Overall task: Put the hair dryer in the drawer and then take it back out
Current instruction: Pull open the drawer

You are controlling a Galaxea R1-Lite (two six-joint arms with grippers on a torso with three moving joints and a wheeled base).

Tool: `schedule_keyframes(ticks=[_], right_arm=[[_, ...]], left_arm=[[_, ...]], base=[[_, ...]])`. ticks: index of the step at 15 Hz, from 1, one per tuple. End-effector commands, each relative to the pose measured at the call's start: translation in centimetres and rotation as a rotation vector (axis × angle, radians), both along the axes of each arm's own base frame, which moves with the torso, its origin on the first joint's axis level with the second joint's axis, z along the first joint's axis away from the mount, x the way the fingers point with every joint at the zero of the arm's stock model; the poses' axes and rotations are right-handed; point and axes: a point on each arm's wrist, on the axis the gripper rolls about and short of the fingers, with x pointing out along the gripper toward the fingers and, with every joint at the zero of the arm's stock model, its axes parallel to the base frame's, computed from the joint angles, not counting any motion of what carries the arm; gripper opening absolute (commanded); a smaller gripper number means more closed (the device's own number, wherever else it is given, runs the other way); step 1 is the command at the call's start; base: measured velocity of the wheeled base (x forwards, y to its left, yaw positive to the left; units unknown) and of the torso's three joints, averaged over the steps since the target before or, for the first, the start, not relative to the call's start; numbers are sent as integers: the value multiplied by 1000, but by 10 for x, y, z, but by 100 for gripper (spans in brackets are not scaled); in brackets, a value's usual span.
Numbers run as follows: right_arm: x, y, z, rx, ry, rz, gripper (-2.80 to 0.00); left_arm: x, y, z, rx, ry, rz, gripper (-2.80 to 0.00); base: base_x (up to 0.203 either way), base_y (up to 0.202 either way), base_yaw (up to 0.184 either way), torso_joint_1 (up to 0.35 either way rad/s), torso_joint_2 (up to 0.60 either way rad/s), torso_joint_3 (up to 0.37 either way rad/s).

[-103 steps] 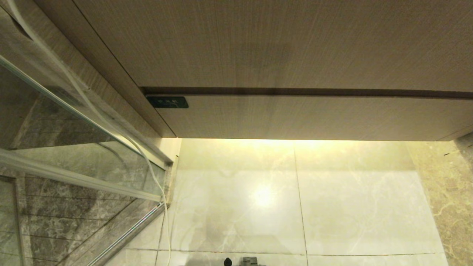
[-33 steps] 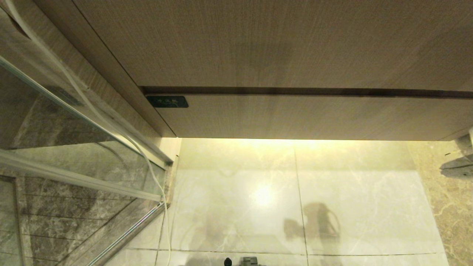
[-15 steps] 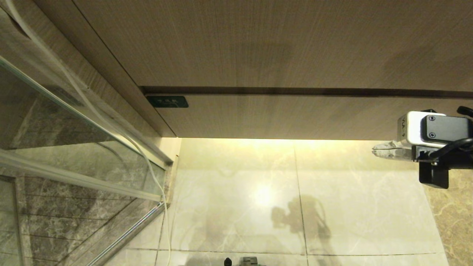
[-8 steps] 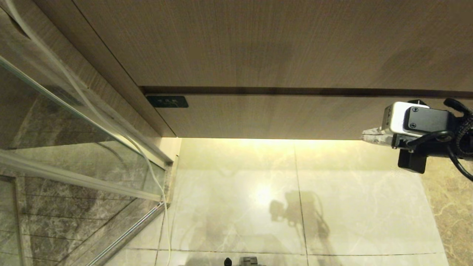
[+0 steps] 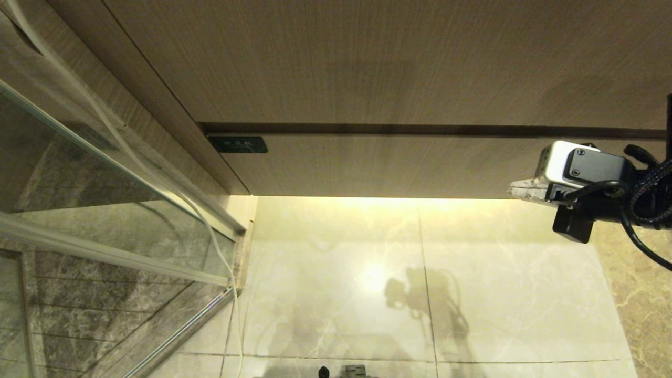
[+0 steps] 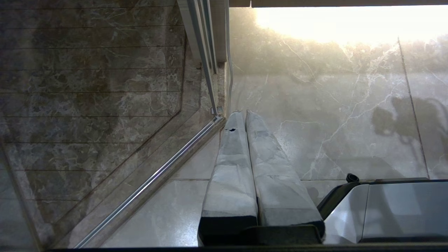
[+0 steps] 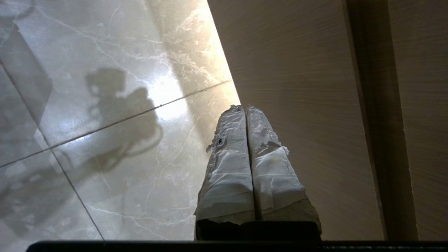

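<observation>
Taped white and pressed together, holding nothing: that is how the fingers of my right gripper (image 7: 245,109) stand, tips level with the lower edge of the drawer (image 5: 420,165). Beneath them lies the marble floor (image 5: 420,294), glossy, carrying the arm's shadow. Just ahead of the tips runs the drawer's beige wood-grain front, shut flush, with no handle to catch. I cannot tell from the wrist view whether the tips touch that edge or stand a little clear of it. Beyond the drawer, across a dark gap (image 7: 378,122), rises the taller plain front (image 5: 367,63); that one is not mine to open. Far off along the drawer from my fingers sits its small black label (image 5: 237,144).

My left gripper (image 6: 245,115) hangs parked low over the floor beside the glass shower door (image 6: 105,105), its fingers closed on nothing as well.

The hair dryer is nowhere in sight, so the step in hand, as I judge it, is opening the drawer first. To do that well I should slip the closed tips under the bottom lip, hook behind it squarely, then pull straight out, not sideways, so the smooth tape does not slide off the wood. Keeping the wrist level should stop the tips from scraping the front.
</observation>
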Motion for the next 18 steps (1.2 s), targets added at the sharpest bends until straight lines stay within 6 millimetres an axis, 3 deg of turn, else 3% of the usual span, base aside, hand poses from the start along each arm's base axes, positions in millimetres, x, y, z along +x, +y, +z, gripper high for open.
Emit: schedule_keyframes(ticks=[1,3,4,9,18], right_arm=[[3,1,-2,-2,-10,4,-280],[9,2,-1,6,-41,4,-280],[10,1,-2,3,-46,0,0],[11,2,-4,16,-39,40,0],[37,2,-6,-37,-263,45,0]], left_arm=[[0,0,0,0,0,0,-280],[0,0,0,0,0,0,-280],[0,0,0,0,0,0,-280],[0,0,0,0,0,0,-280],[0,0,0,0,0,0,-280]], base=[[0,0,0,0,0,0],[0,0,0,0,0,0],[0,0,0,0,0,0],[0,0,0,0,0,0],[0,0,0,0,0,0]])
